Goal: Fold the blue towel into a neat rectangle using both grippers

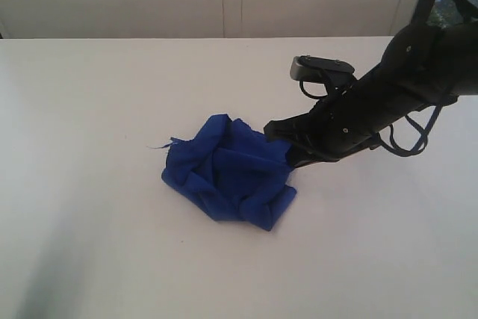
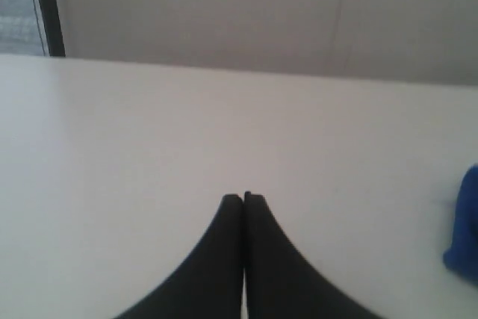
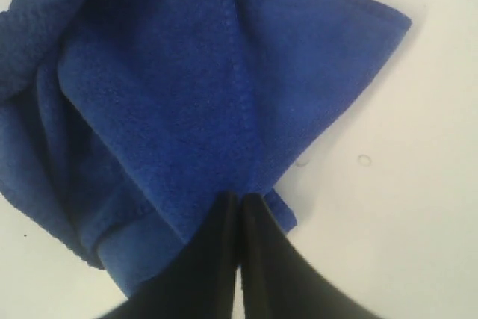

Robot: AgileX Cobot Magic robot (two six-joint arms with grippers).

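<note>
While the blue towel [image 1: 228, 171] lies crumpled in a loose heap near the middle of the white table [image 1: 89, 110], well clear of its far edge, you have the right gripper [image 3: 239, 196] down at the side of the heap that faces the table's right edge. Its jaws are pressed tight together on a pinch of the cloth, and in the right wrist view you can see the terry drawn into a ridge that runs straight to the tips. A loose thread [image 1: 158, 146] trails from the heap on the side toward the table's left edge. Your left gripper [image 2: 243, 196] is closed too, jaws touching along their length with nothing between them, over bare table and well apart from the towel, which shows only as a blue sliver at the border of the left wrist view
</note>
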